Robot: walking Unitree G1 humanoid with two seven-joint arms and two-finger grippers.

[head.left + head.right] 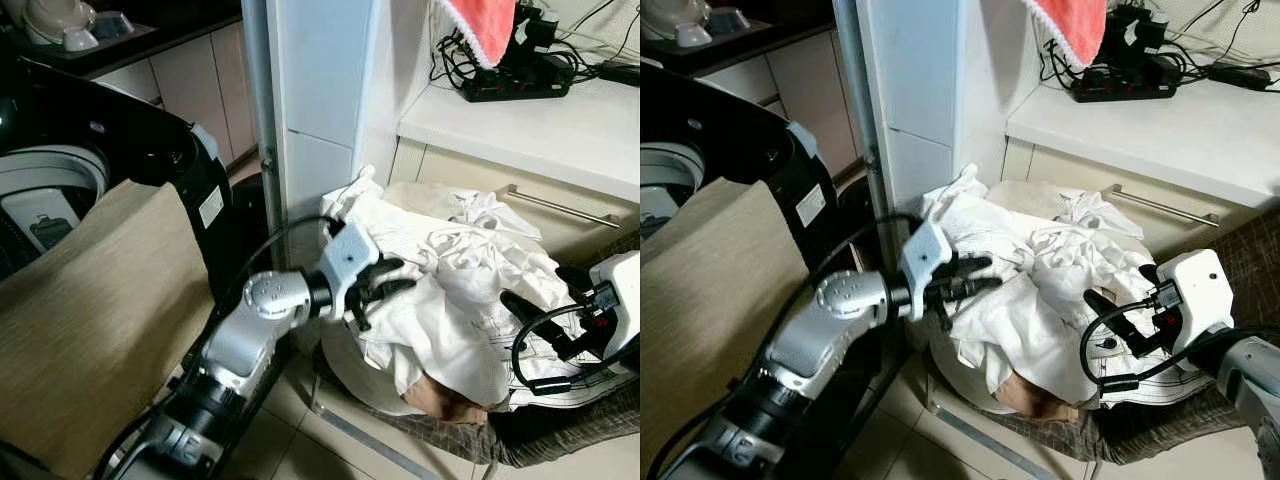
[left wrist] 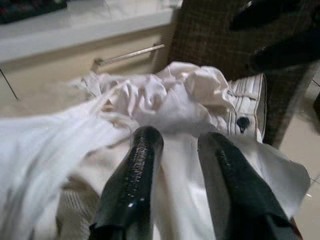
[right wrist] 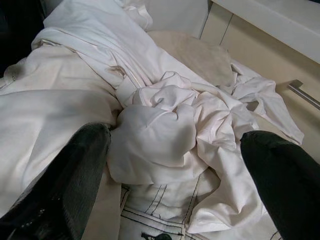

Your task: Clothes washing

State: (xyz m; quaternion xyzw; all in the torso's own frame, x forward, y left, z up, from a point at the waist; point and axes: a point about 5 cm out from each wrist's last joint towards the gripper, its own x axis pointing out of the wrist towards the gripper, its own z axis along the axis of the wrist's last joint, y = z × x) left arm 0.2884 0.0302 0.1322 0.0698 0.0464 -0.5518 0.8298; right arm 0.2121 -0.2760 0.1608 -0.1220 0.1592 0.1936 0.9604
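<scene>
Beige cloth [image 1: 90, 320] drapes over the washer [image 1: 60, 180], left of the laundry pile [image 1: 450, 290]. Left gripper [image 1: 385, 280] presses into the pile's left side, fingers [image 2: 132, 175] slightly parted around a white fold. Right gripper [image 1: 1118, 322] rests at the pile's right edge, fingers [image 3: 75, 175] spread wide.

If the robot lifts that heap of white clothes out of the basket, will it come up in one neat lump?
Probably not. The crumpled white cotton clothes lie in soft folds, so they should droop and trail. They look tangled, so extra pieces may drag along. The left end effector, fingers slightly apart, rests on thin fabric that might slip free.
</scene>
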